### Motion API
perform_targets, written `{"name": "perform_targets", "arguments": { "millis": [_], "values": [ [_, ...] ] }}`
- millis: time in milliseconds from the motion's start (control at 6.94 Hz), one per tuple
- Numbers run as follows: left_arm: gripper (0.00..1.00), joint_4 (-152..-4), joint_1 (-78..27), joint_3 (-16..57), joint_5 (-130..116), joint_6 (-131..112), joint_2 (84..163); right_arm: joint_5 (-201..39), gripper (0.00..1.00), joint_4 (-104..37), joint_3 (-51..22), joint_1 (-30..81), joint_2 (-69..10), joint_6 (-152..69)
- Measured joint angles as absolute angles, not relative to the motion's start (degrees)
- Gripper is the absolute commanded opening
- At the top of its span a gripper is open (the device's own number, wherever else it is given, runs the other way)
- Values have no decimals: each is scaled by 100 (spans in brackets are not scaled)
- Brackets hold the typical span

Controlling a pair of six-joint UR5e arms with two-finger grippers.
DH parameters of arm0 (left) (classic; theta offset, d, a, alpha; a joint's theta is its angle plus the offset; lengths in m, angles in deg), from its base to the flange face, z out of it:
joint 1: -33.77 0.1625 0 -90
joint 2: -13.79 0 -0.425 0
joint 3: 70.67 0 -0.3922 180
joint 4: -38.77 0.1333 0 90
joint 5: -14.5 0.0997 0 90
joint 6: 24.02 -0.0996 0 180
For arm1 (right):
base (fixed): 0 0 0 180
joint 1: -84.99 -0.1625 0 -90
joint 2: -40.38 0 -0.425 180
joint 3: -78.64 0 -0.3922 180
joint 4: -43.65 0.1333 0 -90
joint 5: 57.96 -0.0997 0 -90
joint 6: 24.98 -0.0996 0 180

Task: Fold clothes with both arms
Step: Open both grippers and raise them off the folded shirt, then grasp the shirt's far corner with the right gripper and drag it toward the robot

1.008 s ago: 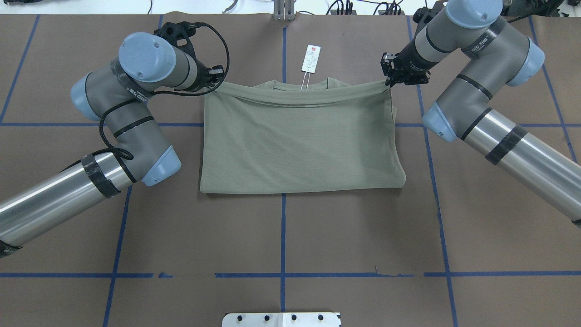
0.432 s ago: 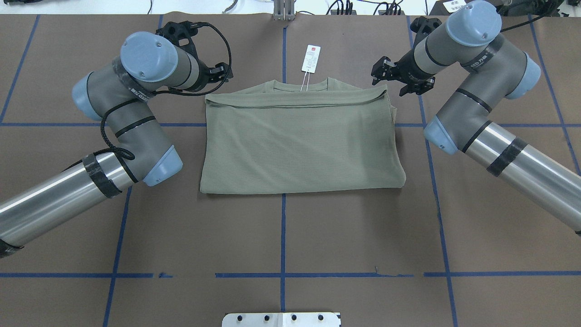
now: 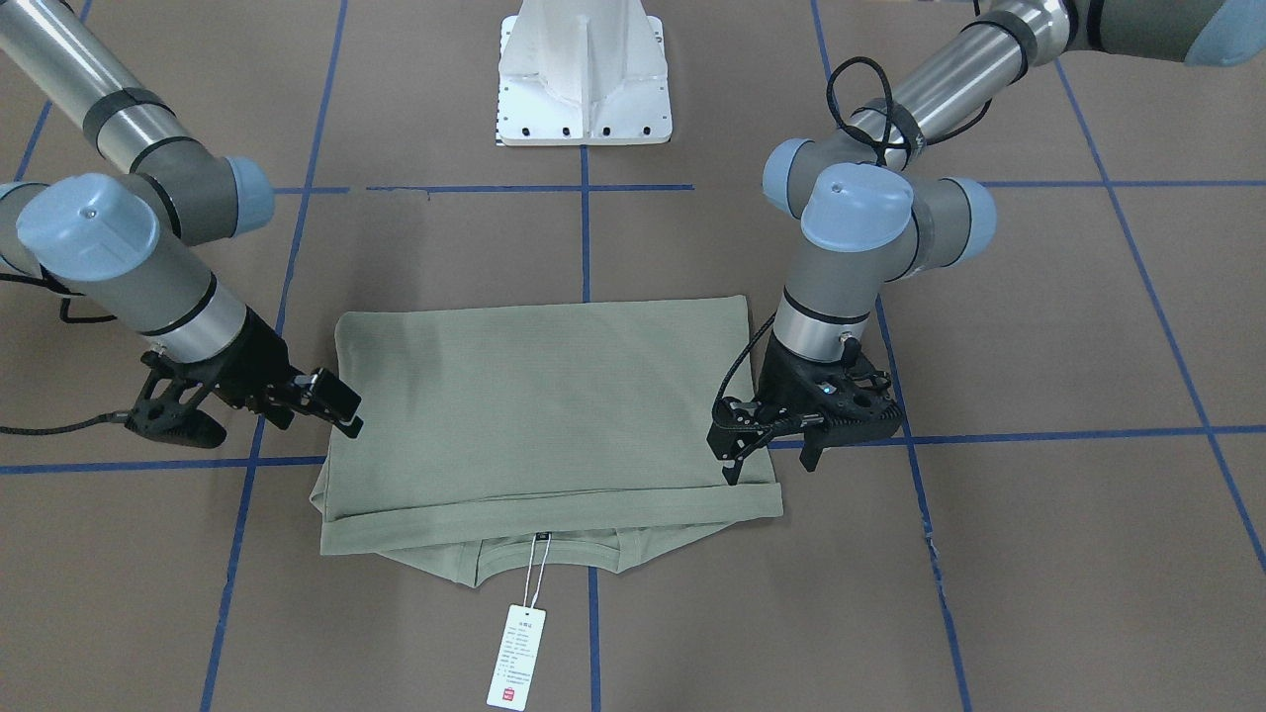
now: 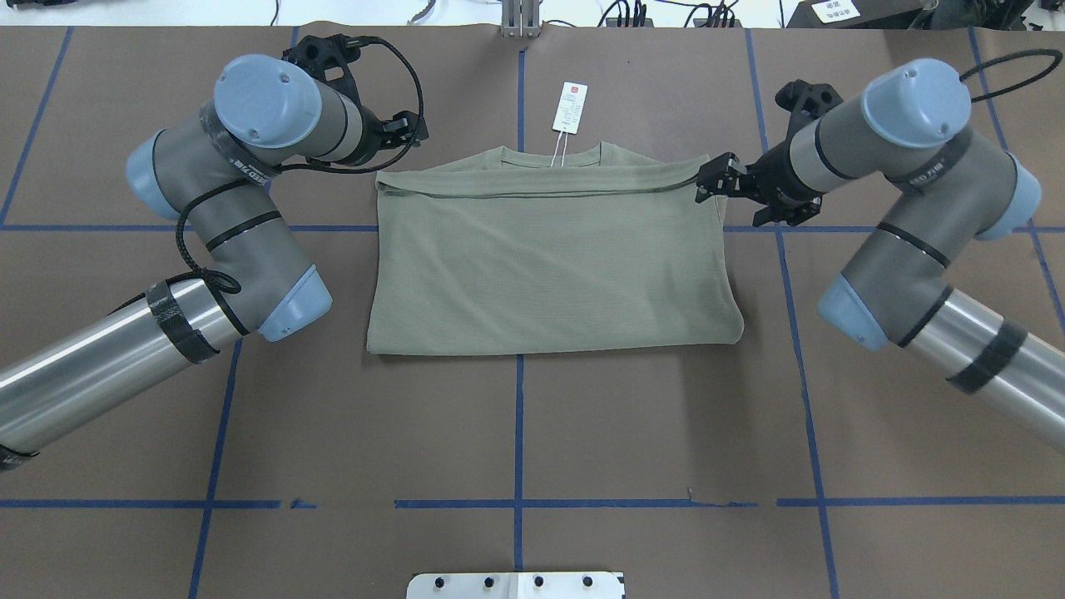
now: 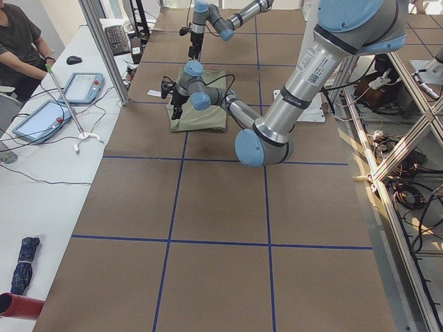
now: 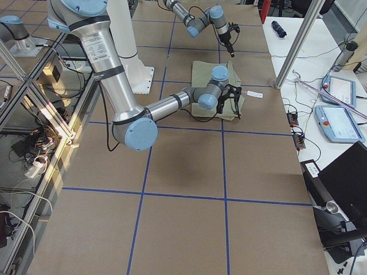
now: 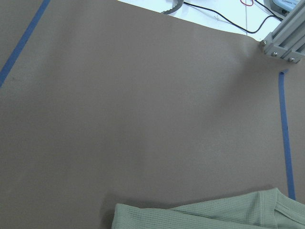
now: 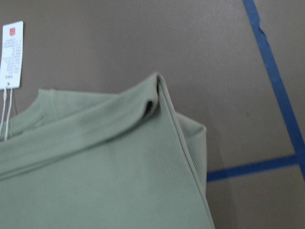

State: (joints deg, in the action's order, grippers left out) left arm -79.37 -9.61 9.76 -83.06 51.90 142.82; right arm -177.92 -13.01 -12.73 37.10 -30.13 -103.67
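Note:
The clothes, one pale sage-green shirt, lie folded into a flat rectangle at the table's centre. The collar and white hang tag poke out at the far edge. My left gripper hovers open just above the shirt's far-left corner; in the front-facing view its fingers point down over that corner. My right gripper is open beside the shirt's far-right corner, holding nothing. In the right wrist view that folded corner lies loose on the table.
Brown table cover with blue tape lines. The white pedestal base stands at the robot's side. An aluminium post stands at the far edge. A person sits at a side desk with tablets.
Both grippers have let go of the shirt's far corners and the folded edge has dropped flat. The right gripper opened and swung back toward the robot. The left gripper has barely moved.

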Motion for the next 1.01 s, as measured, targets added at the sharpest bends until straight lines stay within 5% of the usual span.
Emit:
{"name": "perform_targets", "arguments": {
  "millis": [432,576,720,1008],
  "values": [
    [100,-7939,-952,1090,-8298,5200,14211,-17450,99,-1310,-2160,4489,-3944,-10542],
    [100,-7941,-949,1104,-8299,5200,14206,-17323,85,-1322,-2147,4654,-3956,-10545],
    [100,-7943,-948,1111,-8301,5199,14201,-17240,68,-1328,-2094,4742,-3942,-10542],
    [100,-7950,-948,1138,-8292,5192,14141,-17173,0,-1330,-1993,4784,-3936,-10536]
  ]
}}
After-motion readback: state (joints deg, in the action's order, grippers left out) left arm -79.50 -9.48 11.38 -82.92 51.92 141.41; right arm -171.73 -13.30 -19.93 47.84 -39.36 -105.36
